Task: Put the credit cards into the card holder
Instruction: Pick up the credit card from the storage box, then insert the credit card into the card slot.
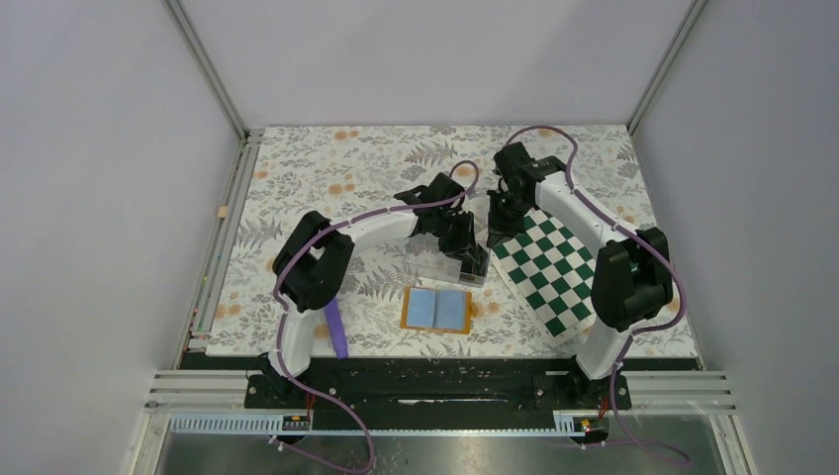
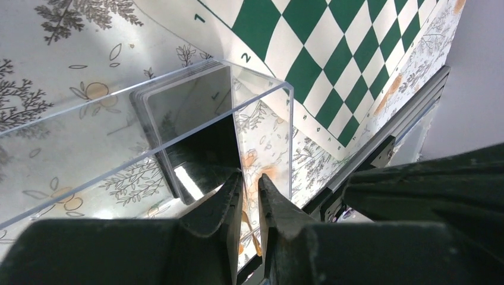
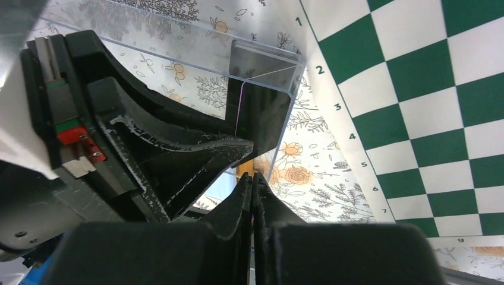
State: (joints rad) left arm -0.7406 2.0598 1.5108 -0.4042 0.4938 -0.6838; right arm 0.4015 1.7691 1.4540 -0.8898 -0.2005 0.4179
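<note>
The step in hand looks like the pick. The left tool [image 2: 249,183] is down at the end of the clear box [image 2: 89,127], its fingers set to a narrow slit at the edge of the credit cards [image 2: 190,124]; whether they grip a card I cannot tell. The right tool [image 3: 252,183] is clenched with nothing seen between its fingers. Its tips are in the air above the box's end, not touching it.

The cards lie flat as a dark stack inside the box, faces up. The card holder [image 1: 436,309] lies open on the tabletop [image 1: 326,168], near the box on the arms' side, blue lining up, long axis left to right.

Next, one card must rise straight up clear of the wall, then enter a pocket.
</note>
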